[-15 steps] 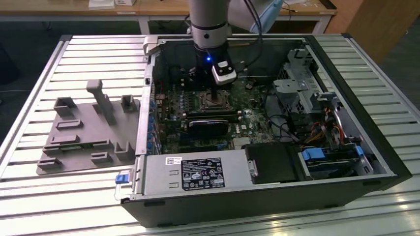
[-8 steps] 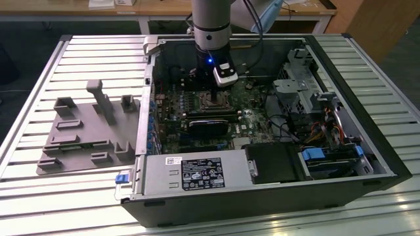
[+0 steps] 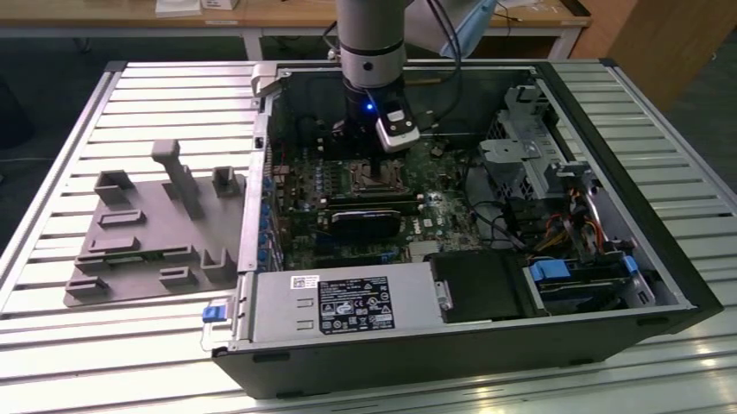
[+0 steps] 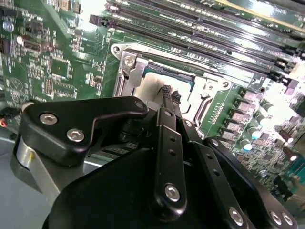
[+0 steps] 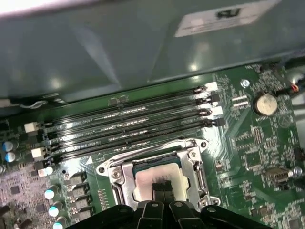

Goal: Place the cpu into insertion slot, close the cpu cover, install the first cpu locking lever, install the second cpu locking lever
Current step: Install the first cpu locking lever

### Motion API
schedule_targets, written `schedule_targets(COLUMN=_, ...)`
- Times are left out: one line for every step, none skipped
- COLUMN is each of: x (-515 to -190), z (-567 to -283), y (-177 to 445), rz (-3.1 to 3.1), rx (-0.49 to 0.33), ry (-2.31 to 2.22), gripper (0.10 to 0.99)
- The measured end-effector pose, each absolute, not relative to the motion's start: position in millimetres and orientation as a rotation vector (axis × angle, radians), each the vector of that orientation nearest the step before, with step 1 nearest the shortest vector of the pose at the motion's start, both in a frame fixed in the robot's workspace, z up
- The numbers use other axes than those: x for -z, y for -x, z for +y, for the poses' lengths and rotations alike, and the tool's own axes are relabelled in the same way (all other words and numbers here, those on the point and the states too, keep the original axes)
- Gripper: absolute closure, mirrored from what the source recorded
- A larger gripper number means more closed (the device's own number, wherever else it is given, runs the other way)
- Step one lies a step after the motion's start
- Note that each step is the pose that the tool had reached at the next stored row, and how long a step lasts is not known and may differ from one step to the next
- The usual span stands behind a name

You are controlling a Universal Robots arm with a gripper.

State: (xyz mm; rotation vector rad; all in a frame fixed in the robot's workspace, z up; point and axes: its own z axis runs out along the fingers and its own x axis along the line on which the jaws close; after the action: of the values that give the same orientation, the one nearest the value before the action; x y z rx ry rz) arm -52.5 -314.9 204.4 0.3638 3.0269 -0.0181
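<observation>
Inside the open computer case (image 3: 645,285), the claw (image 5: 162,187) hangs shut, empty, partly hiding the cpu (image 5: 157,174) under its cpu cover (image 5: 119,183).

memory slots (image 5: 133,124) beside insertion slot (image 5: 157,176)

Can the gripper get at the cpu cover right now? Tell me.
Probably yes: the gripper hangs directly over the cpu cover, with nothing between them; the memory slots sit off to one side.

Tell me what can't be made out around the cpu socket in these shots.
- The gripper covers part of the cpu in both wrist views.
- The locking levers: too small to tell in the exterior view.
- The cpu cover: near edge cut off by the gripper's body.
</observation>
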Motion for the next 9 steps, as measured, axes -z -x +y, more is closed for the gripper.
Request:
schedule_targets(x=-204.3, z=-314.9, y=52.5, rz=3.03, rx=0.017, ry=-0.337, gripper=0.984)
schedule_targets(x=-204.2, z=-314.9, y=52.5, rz=3.033, rx=0.017, ry=-0.31, gripper=0.984)
schedule_targets(x=-204.2, z=-314.9, y=52.5, rz=3.035, rx=0.017, ry=-0.286, gripper=0.984)
schedule_targets(x=-204.2, z=-314.9, y=52.5, rz=3.036, rx=0.017, ry=-0.269, gripper=0.984)
schedule_targets(x=-204.3, z=-315.0, y=52.6, rz=3.037, rx=0.017, ry=-0.261, gripper=0.984)
schedule_targets(x=-204.8, z=-315.0, y=52.7, rz=3.037, rx=0.017, ry=-0.258, gripper=0.984)
schedule_targets(x=-205.9, z=-315.0, y=52.7, rz=3.037, rx=0.017, ry=-0.258, gripper=0.984)
schedule_targets(x=-207.2, z=-314.9, y=52.7, rz=3.037, rx=0.017, ry=-0.257, gripper=0.984)
schedule_targets(x=-209.2, z=-314.9, y=52.7, rz=3.037, rx=0.017, ry=-0.257, gripper=0.984)
